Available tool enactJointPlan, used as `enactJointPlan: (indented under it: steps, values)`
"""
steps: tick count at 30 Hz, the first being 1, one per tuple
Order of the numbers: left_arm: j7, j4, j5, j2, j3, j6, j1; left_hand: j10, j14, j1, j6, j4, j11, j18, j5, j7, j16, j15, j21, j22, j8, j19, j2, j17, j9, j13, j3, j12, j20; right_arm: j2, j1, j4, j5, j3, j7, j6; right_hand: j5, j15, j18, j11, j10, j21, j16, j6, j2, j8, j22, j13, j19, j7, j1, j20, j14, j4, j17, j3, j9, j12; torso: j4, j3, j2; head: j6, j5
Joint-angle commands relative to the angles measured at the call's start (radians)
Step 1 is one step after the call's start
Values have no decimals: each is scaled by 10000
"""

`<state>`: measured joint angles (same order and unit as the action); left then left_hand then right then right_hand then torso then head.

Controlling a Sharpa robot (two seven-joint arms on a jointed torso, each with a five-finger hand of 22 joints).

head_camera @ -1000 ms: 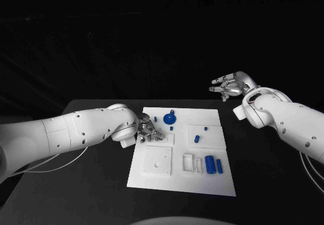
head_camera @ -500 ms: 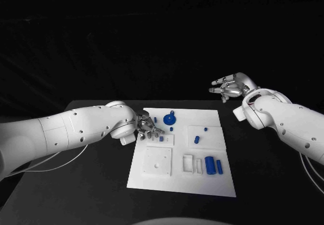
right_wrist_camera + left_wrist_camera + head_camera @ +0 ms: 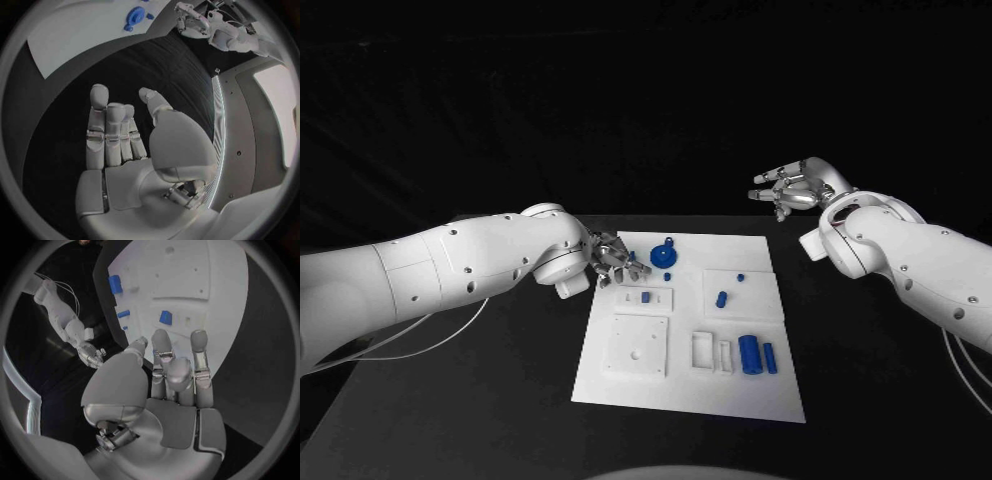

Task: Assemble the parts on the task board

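Task board (image 3: 678, 385) holds blue parts (image 3: 749, 352) in its recesses.

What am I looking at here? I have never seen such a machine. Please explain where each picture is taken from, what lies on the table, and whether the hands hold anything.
This is a robot with two white arms, each ending in a silver hand. The square picture is taken from its head, looking down at a black table. The two round pictures come from cameras at the wrists, behind each hand.

On the table lies a white board with small blue parts: a round disc-like part at the far end, a small peg in the middle, and two blue bars near the right edge.

The left hand is over the board's far left corner; its palm looks empty. The right hand is raised off to the right of the board, fingers apart, holding nothing.
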<state>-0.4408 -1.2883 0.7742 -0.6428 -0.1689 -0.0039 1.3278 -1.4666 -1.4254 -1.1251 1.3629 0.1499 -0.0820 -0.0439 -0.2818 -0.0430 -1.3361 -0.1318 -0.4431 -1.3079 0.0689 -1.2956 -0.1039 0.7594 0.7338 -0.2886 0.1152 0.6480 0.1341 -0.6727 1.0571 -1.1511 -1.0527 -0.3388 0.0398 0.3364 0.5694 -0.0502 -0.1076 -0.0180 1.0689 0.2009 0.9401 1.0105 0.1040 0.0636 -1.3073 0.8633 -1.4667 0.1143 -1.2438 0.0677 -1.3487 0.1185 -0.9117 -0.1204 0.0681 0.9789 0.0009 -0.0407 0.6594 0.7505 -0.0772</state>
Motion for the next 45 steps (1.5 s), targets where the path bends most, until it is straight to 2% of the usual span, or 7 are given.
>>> enactJointPlan:
  steps: [1,2,5,21,29,35,45]
  values:
    - [106,-72,-17,-14,11,40,22,-484,39,23,-159,33,10,142,1,80,90,-29,71,-156,-46,-15,-17,-113,-290,33,32,-130,23,-9,-8,-9,17,-4,-55,-92,31,-63,-177,71,-8,-46,-18,1,-15,-9,-126,-8,-275,30,69,71,-23,-1,-4,9,-12,12,7,-3,0,-2,-6]
    - [108,-93,47,-22,8,52,24,-481,35,9,-131,123,16,151,14,106,108,-25,86,-152,-50,-12,-65,-139,-688,43,69,-179,32,-11,-9,-9,19,-4,-54,-93,31,-63,-177,71,-8,-46,-18,1,-15,-9,-126,-8,-275,30,69,71,-23,-1,-4,9,-12,12,10,-3,-1,-7,-8]
    - [115,-158,252,-40,-10,83,26,-482,88,-21,-130,291,36,170,123,135,160,-13,128,-153,-33,1,-205,-230,-1174,43,58,-238,31,-12,-18,-8,22,-4,-54,-95,31,-63,-177,71,-8,-46,-18,1,-15,-9,-126,-8,-275,30,69,71,-23,-1,-4,9,-12,12,5,0,-2,-6,-5]
    - [-86,-429,2115,-17,-284,83,2,-467,380,112,-498,1254,164,294,523,326,932,26,550,-93,-34,33,-752,-1399,-1751,-232,-43,-1081,84,-36,-61,-25,28,-4,-51,-85,37,-62,-177,70,-4,-48,-27,-12,-16,-9,-126,-10,-276,31,80,70,-23,-12,4,35,-12,14,-3,0,3,21,-4]
    - [-212,-418,2298,52,-429,213,-28,-457,495,296,-699,1316,210,364,754,394,1242,27,810,-128,-35,-13,-846,-1838,-1956,-742,-87,-1610,113,-37,-70,-27,29,-4,-53,-81,37,-62,-177,70,-4,-48,-27,-12,-16,-9,-126,-10,-276,31,80,70,-23,-12,4,35,-12,14,-15,2,6,39,5]
    - [-240,-328,2195,166,-487,298,-65,-450,548,593,-818,1370,234,385,1355,431,1289,30,904,-145,-36,-36,-972,-1963,-2022,-1081,-108,-1859,121,-35,-78,-30,32,-4,-57,-81,37,-62,-177,70,-4,-48,-27,-12,-16,-9,-126,-10,-276,31,80,70,-23,-12,4,35,-12,14,-10,-4,4,57,17]
    - [-296,-136,2047,357,-534,434,-151,-450,573,731,-890,1381,249,389,1627,449,1287,38,953,-159,-30,-55,-996,-1997,-2008,-1294,-103,-2053,116,-33,-86,-34,37,-4,-58,-89,37,-62,-177,70,-4,-48,-27,-12,-16,-9,-126,-10,-276,31,80,70,-23,-12,4,35,-12,14,-6,5,6,66,40]
